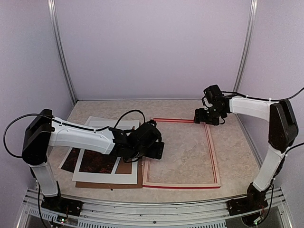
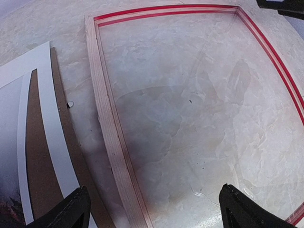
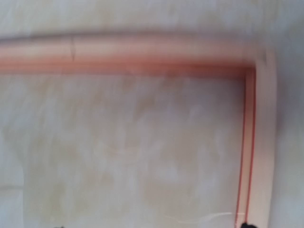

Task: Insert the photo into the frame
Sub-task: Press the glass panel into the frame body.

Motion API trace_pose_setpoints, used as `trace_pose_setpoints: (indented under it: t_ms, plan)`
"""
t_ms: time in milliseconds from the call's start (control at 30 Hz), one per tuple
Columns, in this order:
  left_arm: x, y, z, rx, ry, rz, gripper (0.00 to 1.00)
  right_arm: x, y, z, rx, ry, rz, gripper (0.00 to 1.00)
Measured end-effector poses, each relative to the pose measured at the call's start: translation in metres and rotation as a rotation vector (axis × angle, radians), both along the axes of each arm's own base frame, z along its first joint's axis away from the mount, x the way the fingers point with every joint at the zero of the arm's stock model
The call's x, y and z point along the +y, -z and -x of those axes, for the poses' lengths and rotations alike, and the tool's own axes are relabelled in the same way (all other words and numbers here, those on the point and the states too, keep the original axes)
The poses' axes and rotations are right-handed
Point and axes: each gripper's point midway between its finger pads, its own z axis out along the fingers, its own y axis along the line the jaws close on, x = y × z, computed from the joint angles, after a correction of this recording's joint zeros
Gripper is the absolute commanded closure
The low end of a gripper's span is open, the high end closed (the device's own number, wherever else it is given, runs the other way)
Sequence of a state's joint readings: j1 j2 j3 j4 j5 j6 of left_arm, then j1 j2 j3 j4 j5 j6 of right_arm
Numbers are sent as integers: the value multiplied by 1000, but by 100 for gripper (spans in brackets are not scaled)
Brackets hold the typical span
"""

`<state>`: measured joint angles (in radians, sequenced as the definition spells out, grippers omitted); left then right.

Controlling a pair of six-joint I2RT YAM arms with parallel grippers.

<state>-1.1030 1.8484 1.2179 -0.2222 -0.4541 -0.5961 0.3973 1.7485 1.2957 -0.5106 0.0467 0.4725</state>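
The frame (image 1: pixel 214 156) lies flat on the table right of centre, pale wood side up with red edges. In the left wrist view its pale left rail (image 2: pixel 107 128) runs between my fingers. The photo (image 1: pixel 97 161) lies left of it under a white mat, dark red showing through the window, and appears at the left edge (image 2: pixel 8 204) of that view. My left gripper (image 1: pixel 154 149) hovers open over the frame's left rail, holding nothing. My right gripper (image 1: pixel 206 116) stands open over the frame's far right corner (image 3: pixel 259 71), also holding nothing.
A white mat board (image 1: pixel 107 176) covers the photo, and a brown backing board (image 1: pixel 128 183) lies beneath both. A clear glossy sheet seems to lie inside the frame (image 2: pixel 199 142). Walls close the table at the back and on both sides.
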Motion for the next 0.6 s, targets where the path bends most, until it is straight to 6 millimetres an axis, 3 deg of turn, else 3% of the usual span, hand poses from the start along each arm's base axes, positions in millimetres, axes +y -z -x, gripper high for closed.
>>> trace_pose_setpoints:
  t_ms: [167, 300, 600]
  plan:
    - [3, -1, -1, 1, -1, -11, 4, 0, 18, -40, -2, -5, 14, 21]
    - [6, 1, -1, 1, 1, -29, 3, 2, 37, -60, 15, -16, 29, 21]
    - [7, -6, -1, -15, 13, -37, 2, 1, 64, -75, 40, -33, 73, 20]
